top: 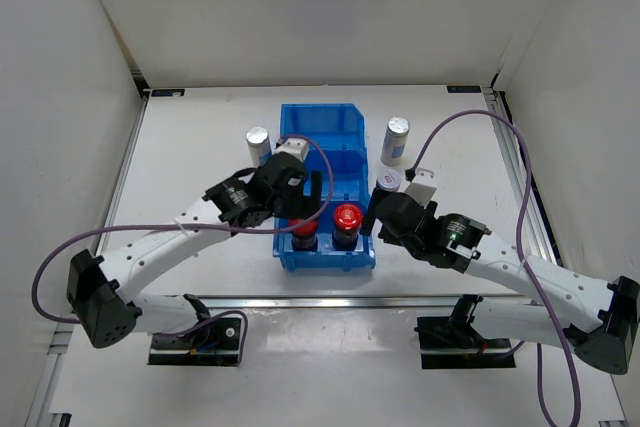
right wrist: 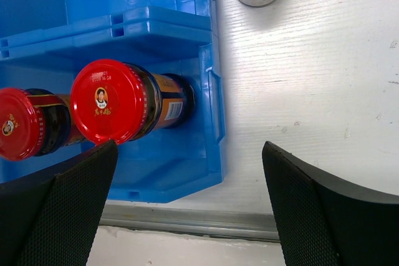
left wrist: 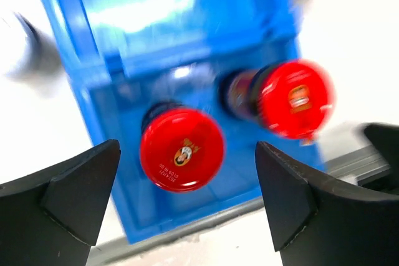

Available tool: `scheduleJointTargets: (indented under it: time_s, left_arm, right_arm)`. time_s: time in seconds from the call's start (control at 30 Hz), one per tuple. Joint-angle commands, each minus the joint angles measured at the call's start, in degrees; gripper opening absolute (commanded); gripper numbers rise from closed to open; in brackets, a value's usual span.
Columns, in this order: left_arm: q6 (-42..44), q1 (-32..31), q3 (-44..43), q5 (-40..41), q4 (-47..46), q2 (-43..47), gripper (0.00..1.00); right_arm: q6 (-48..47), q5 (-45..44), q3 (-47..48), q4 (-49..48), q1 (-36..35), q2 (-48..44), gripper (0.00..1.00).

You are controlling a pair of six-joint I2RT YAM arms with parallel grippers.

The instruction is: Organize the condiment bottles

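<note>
On the far left, a silver-capped bottle (top: 258, 141) stands on the desk (top: 190, 147), just beside the left wall of the blue bin (top: 322, 132).

Next comes my left end effector (left wrist: 187, 146), which hangs over the near compartment of the bin. Its fingers are spread wide apart and grip nothing. My left wrist view is blurred, but the left red-capped jar (left wrist: 182, 149) shows directly below the gap between those fingers. Neither finger touches it.

The right red-capped jar (right wrist: 109, 101) stands beside the first in the same near compartment, cap up, against the bin's right wall. The middle and far compartments are partly hidden by my left arm in the top view.

My right end effector (right wrist: 190, 146) sits at the bin's near right corner. Its fingers are also spread apart and hold nothing. One finger is over the bin and the other is over bare desk.

Just beyond it, a short jar (top: 388, 179) with a pale lid stands on the desk, close to the bin's right wall. Farther back on the right, a tall bottle (top: 397, 139) with a silver cap and a white-blue label stands near the bin's far right corner, apart from the short jar.
</note>
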State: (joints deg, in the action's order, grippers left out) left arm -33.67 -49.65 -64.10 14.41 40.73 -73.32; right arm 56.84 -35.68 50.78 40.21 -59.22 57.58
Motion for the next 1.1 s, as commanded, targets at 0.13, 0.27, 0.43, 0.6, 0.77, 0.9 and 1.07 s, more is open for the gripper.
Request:
scheduleJointTargets:
  time_s: [0.13, 0.27, 0.43, 0.6, 0.77, 0.9, 1.07]
  left_arm:
    - [12.84, 13.21, -11.84, 12.29, 2.16, 12.23, 1.0]
    - [17.75, 29.32, -7.98, 3.02, 1.11, 11.81, 1.0]
    - [17.76, 37.69, -0.87, -12.9, -3.8, 5.91, 1.0]
    - [17.76, 38.83, 1.95, -20.2, -10.75, 3.63, 1.0]
    - [19.78, 38.84, 5.11, -24.96, -14.36, 0.81, 1.0]
    - [19.78, 38.84, 6.35, -25.66, -15.68, -1.73, 1.0]
    - [20.4, 38.84, 3.37, -28.74, -15.68, -9.37, 1.0]
  right_arm:
    - [1.34, -2.11, 0.1, -0.39, -0.1, -0.89, 0.99]
    - [1.34, -2.11, 0.1, -0.39, -0.1, -0.89, 0.99]
    - [0.82, -2.11, 0.63, -0.39, -0.1, -0.37, 0.99]
    - [0.82, -1.58, 0.63, -0.39, -0.1, -0.37, 0.99]
    - [0.29, -1.58, 1.15, -0.39, -0.1, 0.86, 0.99]
    - [-0.76, -1.06, 2.3, -0.39, -0.1, 2.27, 0.99]
    - [-1.29, -0.53, 3.44, -0.39, -0.1, 4.2, 0.99]
